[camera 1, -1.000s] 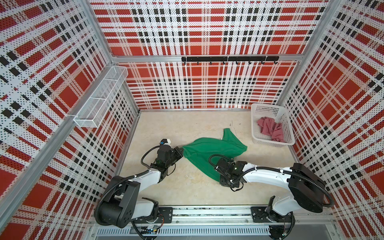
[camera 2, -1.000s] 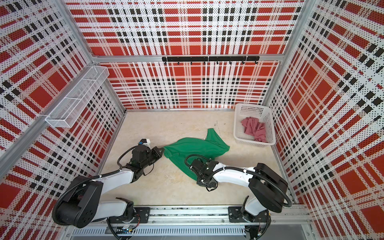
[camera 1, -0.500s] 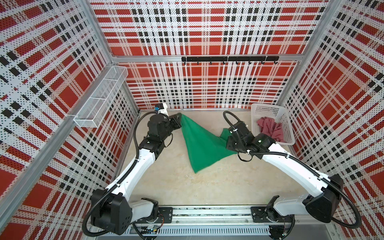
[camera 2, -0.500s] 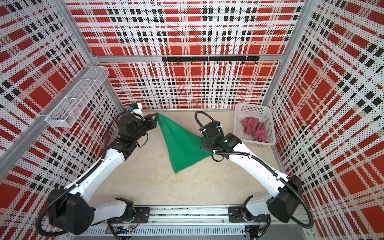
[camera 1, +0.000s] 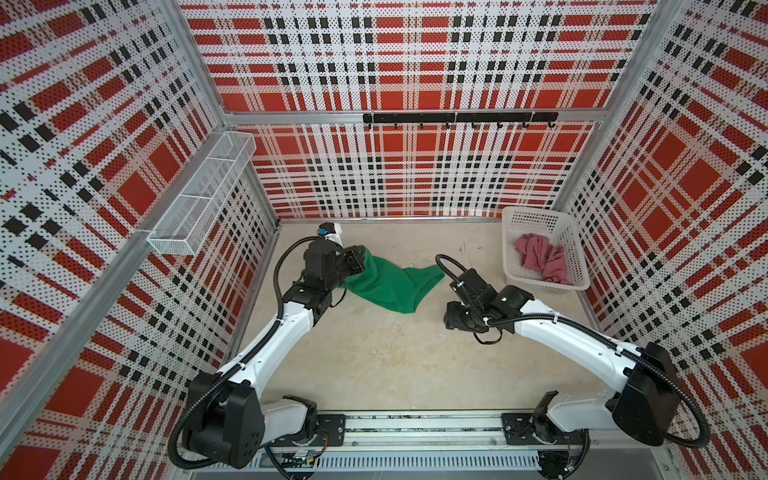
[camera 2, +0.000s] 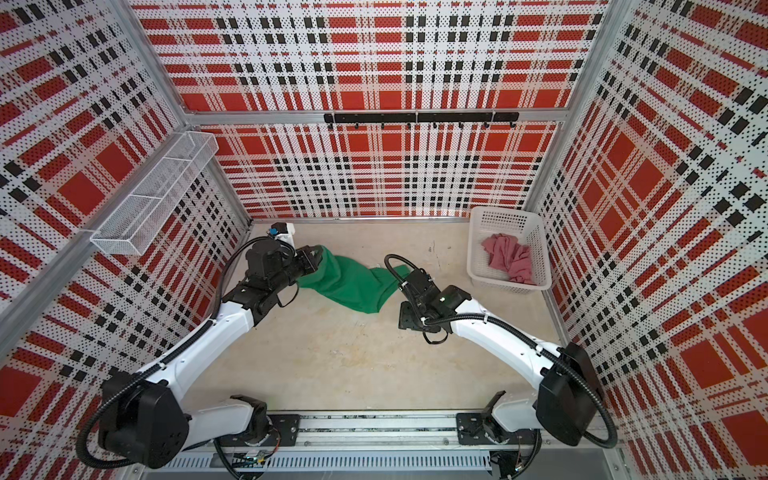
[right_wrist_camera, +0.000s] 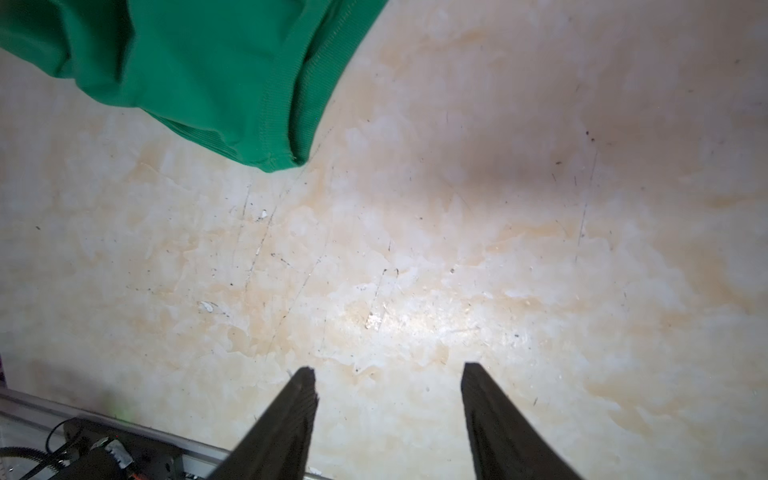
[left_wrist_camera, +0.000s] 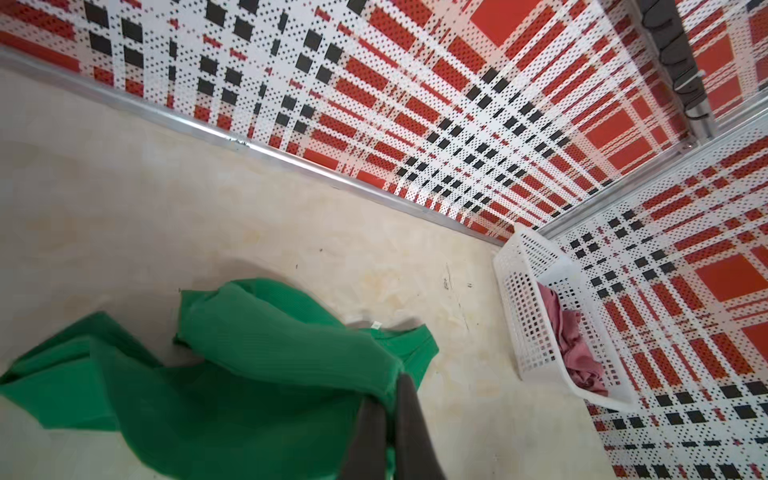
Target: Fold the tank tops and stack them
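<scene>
The green tank top (camera 1: 390,284) (camera 2: 353,286) lies crumpled on the beige table, left of centre towards the back. One corner of it is raised, pinched in my left gripper (camera 1: 359,262) (left_wrist_camera: 390,388), which is shut on the cloth (left_wrist_camera: 249,374). My right gripper (camera 1: 451,320) (right_wrist_camera: 388,370) hovers open above bare table to the right of the cloth, with nothing between its fingers. The green hem (right_wrist_camera: 216,70) lies apart from it. The pink tank top (camera 1: 540,259) (camera 2: 509,257) (left_wrist_camera: 573,349) sits bunched inside the white basket (camera 1: 536,216).
The basket (camera 2: 505,214) stands in the back right corner against the plaid walls. A wire shelf (camera 1: 203,195) hangs on the left wall, and a black hook rail (camera 1: 459,118) runs along the back wall. The arms' base rail (camera 1: 415,428) lines the front edge.
My right gripper has opened, let go of the green tank top and pulled away. The stretched cloth has dropped onto the table. My left gripper still holds its corner.
</scene>
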